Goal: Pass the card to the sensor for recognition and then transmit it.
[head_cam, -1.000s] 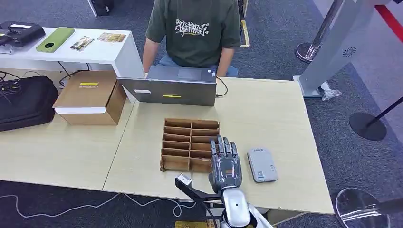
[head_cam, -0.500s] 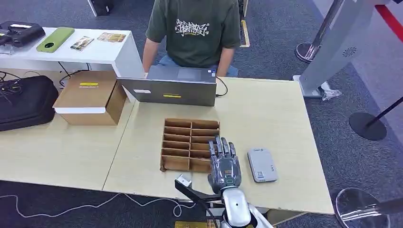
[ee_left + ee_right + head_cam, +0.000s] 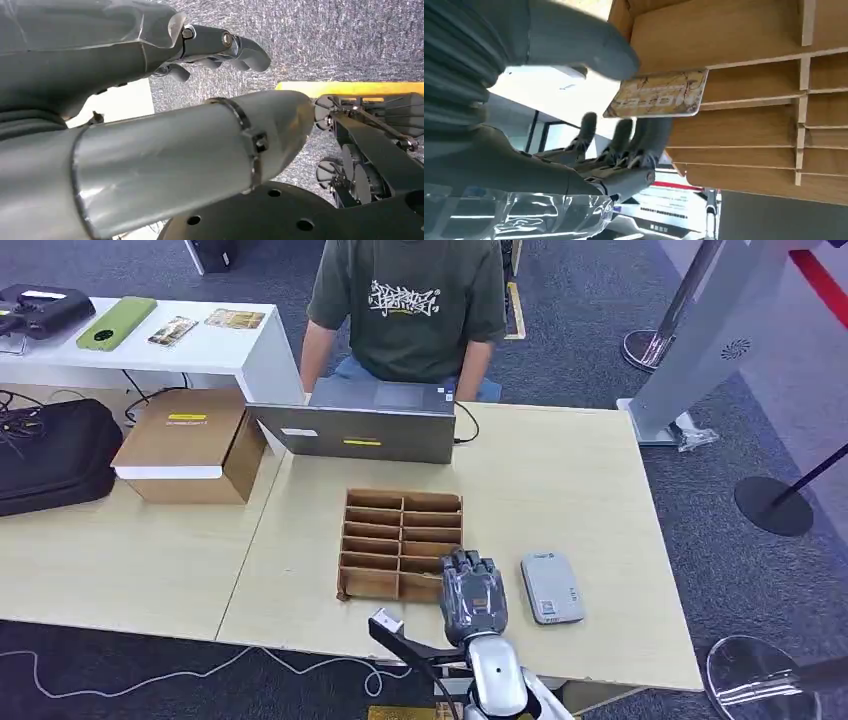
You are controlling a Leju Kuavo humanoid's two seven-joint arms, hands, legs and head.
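My right hand [image 3: 472, 598] at the slotted rack [image 3: 400, 543], lower centre

Thumb and fingers close around the card [image 3: 658, 94] standing in a rack slot; sensor [image 3: 551, 587] just right, laptop [image 3: 360, 422] beyond. Whether they touch it is unclear.

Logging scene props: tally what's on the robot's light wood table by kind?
Cardboard slotted organizer: 1
Grey sensor: 1
Laptop: 1
Card, at the right hand, in the organizer: 1
Total: 4

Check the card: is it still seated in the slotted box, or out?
Cannot tell for sure. In the right wrist view the card sits at a slot edge of the wooden box, between the right hand's thumb and fingers.
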